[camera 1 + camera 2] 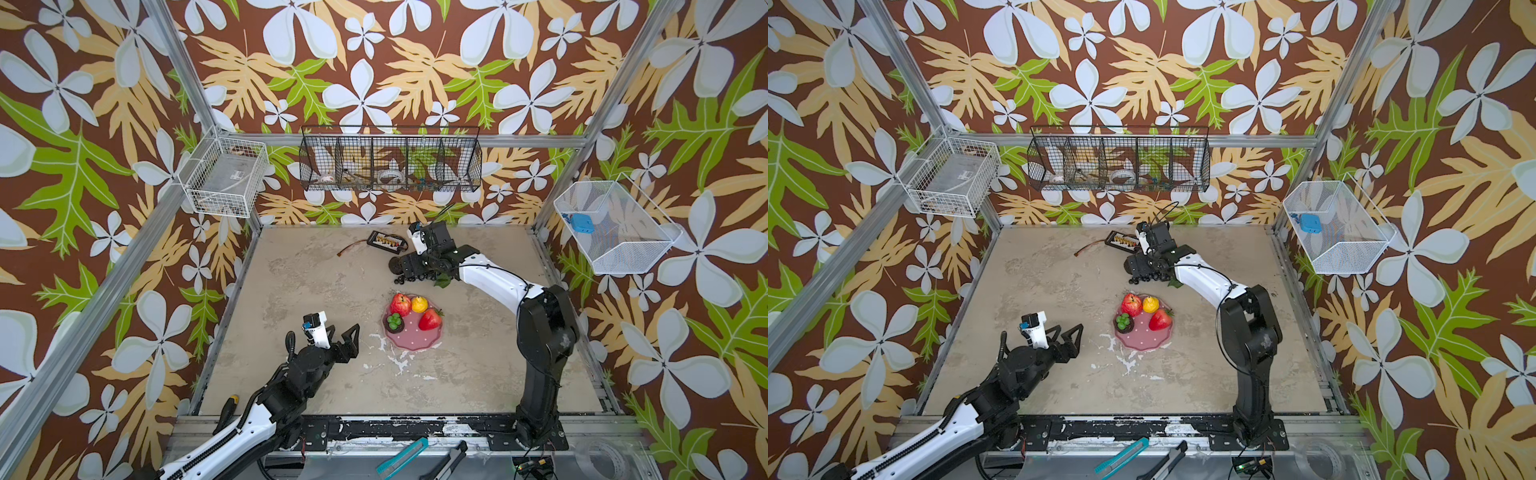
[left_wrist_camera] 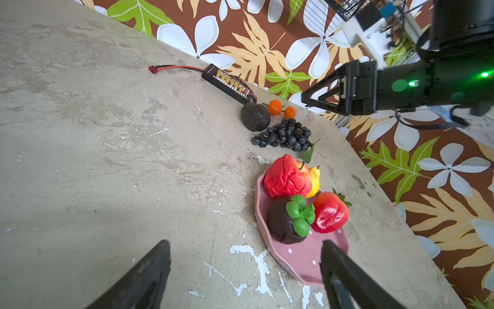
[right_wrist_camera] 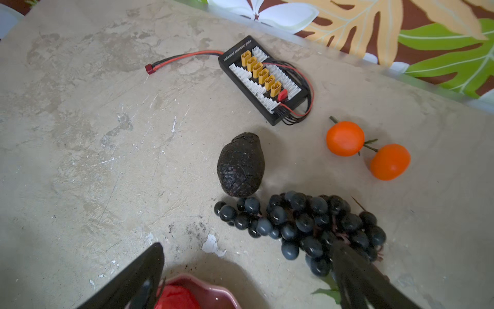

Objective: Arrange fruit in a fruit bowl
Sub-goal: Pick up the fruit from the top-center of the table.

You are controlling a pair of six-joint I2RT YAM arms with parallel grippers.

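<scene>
The pink dotted fruit bowl [image 1: 415,340] holds a red apple [image 1: 400,304], a yellow fruit [image 1: 419,304], a strawberry [image 1: 430,319] and a dark fruit with green leaves [image 1: 394,322]. Behind it on the table lie a dark grape bunch [image 3: 302,222], a brown avocado [image 3: 240,164] and two oranges [image 3: 345,138]. My right gripper [image 3: 247,244] hangs open and empty just above the grapes and avocado, one finger over the bunch's stem end. My left gripper [image 1: 343,332] stands open and empty, just left of the bowl, both fingers short of its rim [image 2: 302,256].
A black charging board [image 3: 263,80] with a red cable lies behind the avocado near the back wall. Wire baskets [image 1: 390,160] hang on the back and side walls above the table. A utility knife [image 1: 401,455] rests on the front rail.
</scene>
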